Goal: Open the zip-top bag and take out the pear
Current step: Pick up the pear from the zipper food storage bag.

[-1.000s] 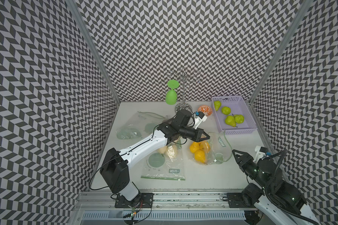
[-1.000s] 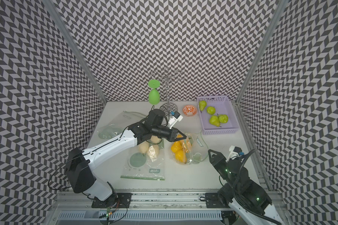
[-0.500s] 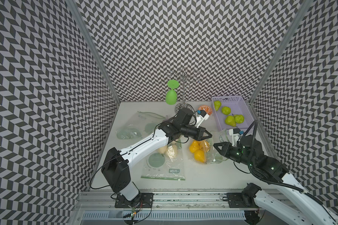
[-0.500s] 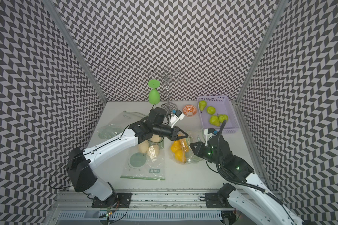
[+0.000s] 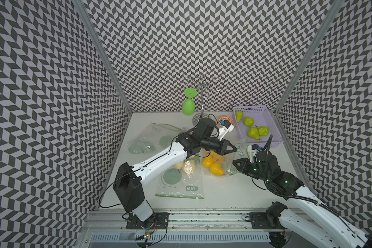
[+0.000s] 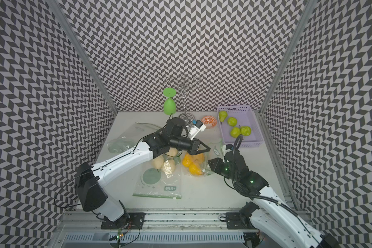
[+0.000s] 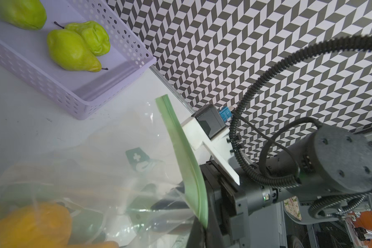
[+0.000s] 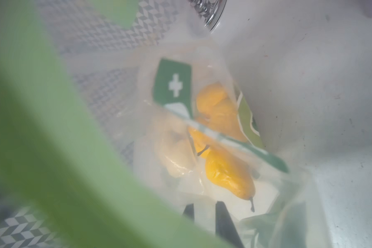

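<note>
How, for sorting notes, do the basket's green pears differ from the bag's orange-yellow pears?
The green pears lie loose in the open lilac perforated basket; the orange-yellow pears sit inside the clear zip-top bag. The green pears are spread out; the orange-yellow pears are bunched together. Both have short stems.

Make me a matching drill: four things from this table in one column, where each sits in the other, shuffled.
1 green pears
2 yellow pears
3 green glass
4 orange dish

A hanging upside down on the wire rack
B inside the zip-top bag
C in the purple basket
D on the table beside the basket

Pairs: 1-C, 2-B, 3-A, 4-D
</note>
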Robot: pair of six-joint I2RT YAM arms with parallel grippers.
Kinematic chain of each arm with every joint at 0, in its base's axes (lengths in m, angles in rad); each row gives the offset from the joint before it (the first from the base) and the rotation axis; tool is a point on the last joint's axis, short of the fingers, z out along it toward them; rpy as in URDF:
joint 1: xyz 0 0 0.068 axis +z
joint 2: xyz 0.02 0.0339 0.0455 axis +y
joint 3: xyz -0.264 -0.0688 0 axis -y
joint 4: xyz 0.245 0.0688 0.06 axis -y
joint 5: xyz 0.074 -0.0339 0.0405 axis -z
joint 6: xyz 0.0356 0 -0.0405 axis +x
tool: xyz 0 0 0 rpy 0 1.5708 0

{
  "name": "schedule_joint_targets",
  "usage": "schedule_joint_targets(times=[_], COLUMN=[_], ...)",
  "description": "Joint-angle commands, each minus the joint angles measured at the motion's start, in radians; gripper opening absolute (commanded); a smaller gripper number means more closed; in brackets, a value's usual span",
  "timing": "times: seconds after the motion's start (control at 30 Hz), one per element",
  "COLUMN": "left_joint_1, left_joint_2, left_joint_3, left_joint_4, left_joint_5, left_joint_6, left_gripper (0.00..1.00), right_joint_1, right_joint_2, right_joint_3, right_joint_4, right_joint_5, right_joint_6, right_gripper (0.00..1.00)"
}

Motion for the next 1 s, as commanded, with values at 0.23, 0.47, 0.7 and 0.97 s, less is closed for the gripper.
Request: schedule_joint_targets(times=[0.23,0.47,0.7,0.97], left_joint_1=[-0.035,-0.036,-0.022,0.197], left_joint_2=[0.068,0.122,0.112,-0.142], left_joint_3=[0.07,0.103,0.073,-0.269], left_joint_4=[0.009,0.023,0.095,0.331], left_joint_5=[0.075,0.093,0.11,0.121], left_joint_6=[0.024,0.014,-0.017,-0.186], left_gripper=[0.0,0.0,0.0,0.54], right_joint_1=[-0.141,-0.201,-0.2,-0.25], right_joint_2=[0.108,0.134,0.228,0.217], right_joint_3=[0.005,0.055,-0.046,-0.076], right_joint_4=[0.1,0.102,0.196,0.103], right_joint_5=[-0.215,-0.34,-0.489,-0.363], right_joint_6=[-0.201,-0.259,-0.288,-0.339], right_gripper=[0.28,0.32,0.29,0.29])
